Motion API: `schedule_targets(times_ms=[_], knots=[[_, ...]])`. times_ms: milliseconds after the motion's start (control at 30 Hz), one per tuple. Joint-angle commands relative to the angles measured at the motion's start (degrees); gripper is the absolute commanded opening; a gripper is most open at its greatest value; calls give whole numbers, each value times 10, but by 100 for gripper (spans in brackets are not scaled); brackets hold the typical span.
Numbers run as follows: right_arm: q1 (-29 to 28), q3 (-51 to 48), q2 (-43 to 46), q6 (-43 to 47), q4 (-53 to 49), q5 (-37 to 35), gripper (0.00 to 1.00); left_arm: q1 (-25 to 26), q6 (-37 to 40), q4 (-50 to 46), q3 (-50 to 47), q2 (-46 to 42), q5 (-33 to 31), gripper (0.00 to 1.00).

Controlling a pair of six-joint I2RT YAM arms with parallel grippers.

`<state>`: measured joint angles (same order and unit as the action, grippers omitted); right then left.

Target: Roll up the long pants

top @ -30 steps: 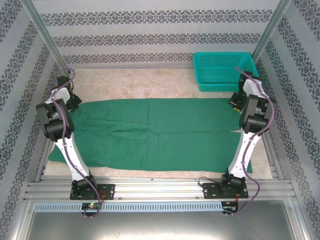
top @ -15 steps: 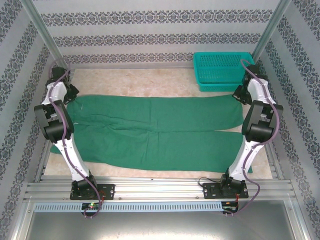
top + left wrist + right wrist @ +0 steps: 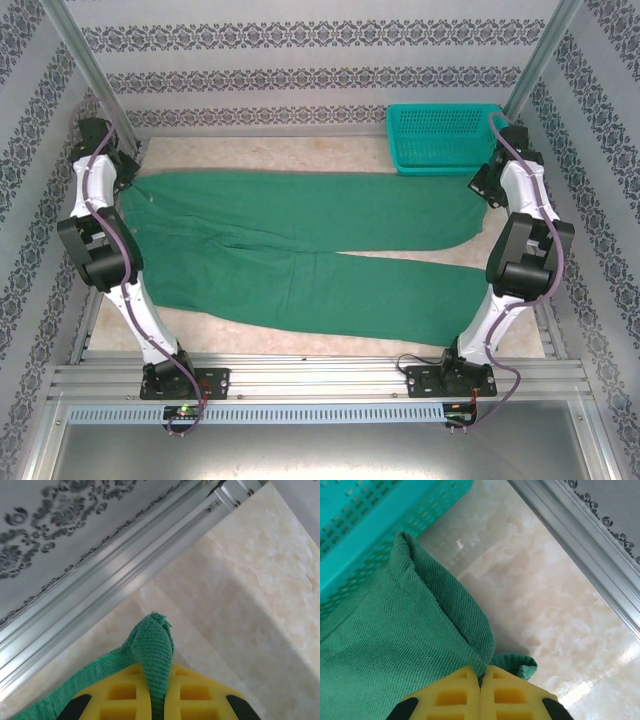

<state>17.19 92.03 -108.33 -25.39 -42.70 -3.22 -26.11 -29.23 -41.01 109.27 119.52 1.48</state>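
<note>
At the near edge, the two arms are rising from a metal rail [image 3: 320,375], and their lower links are hiding parts of what is lying behind them. The long pants [image 3: 300,250] are lying stretched sideways across the pale table [image 3: 260,155], waist to the left and leg ends to the right. The near leg is running toward the right arm, which is covering its hem, while the left arm is crossing the near corner of the waist. In the left wrist view, the left gripper [image 3: 152,680] is pressing its yellow fingers [image 3: 195,695] together on a narrow tuft of green cloth that is poking up between them. The lower part of these fingers is being cut off by the frame. In the right wrist view, the right gripper [image 3: 481,677] is pinching a folded bit of the far leg's end in the same way, its fingers closed tight on the cloth. Beyond that grip, the cloth is overlapping the side of a teal basket [image 3: 365,515], and whether they are touching is hard to tell. Farthest back, a patterned wall [image 3: 300,60] is closing off the table
</note>
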Motion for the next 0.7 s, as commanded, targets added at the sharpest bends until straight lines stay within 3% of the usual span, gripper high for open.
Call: schedule_targets(times_ms=[0, 367, 667], knots=[[11, -47, 68, -14, 66, 1, 0, -18, -19, 4, 11, -48, -17, 0], [36, -167, 187, -18, 136, -4, 0, -43, -37, 32, -66, -128, -11, 0], [67, -298, 346, -38, 139, -12, 0, -75, -59, 40, -181, -216, 7, 0]])
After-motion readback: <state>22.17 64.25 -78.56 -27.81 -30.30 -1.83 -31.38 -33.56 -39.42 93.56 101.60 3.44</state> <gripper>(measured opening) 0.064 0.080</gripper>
